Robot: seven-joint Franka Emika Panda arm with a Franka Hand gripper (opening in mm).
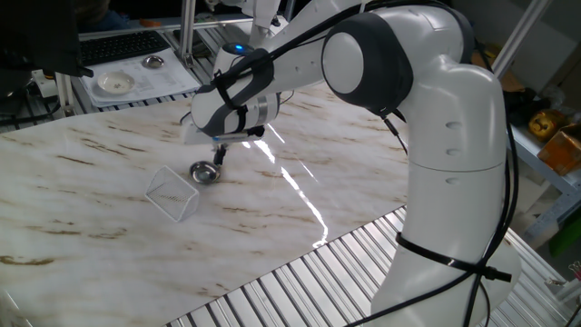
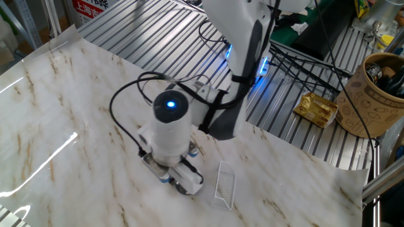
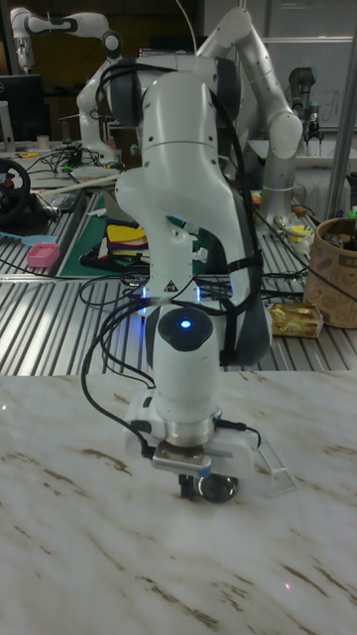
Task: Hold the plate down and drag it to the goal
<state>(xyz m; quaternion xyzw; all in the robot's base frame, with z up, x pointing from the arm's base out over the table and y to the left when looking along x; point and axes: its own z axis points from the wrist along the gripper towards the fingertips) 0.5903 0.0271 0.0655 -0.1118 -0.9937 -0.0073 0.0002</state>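
Shiny metal plate (image 1: 205, 173), glossy marble table (image 1: 109, 191)

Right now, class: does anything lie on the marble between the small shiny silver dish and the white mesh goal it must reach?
Nothing visible does. The small shiny silver dish sits just beside the white mesh goal, with bare marble tabletop between them. The pincer is down at the dish.

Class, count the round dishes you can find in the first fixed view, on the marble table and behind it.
3: the plate under the gripper on the table; a beige saucer and a small metal dish on the rack behind. Others may be hidden.
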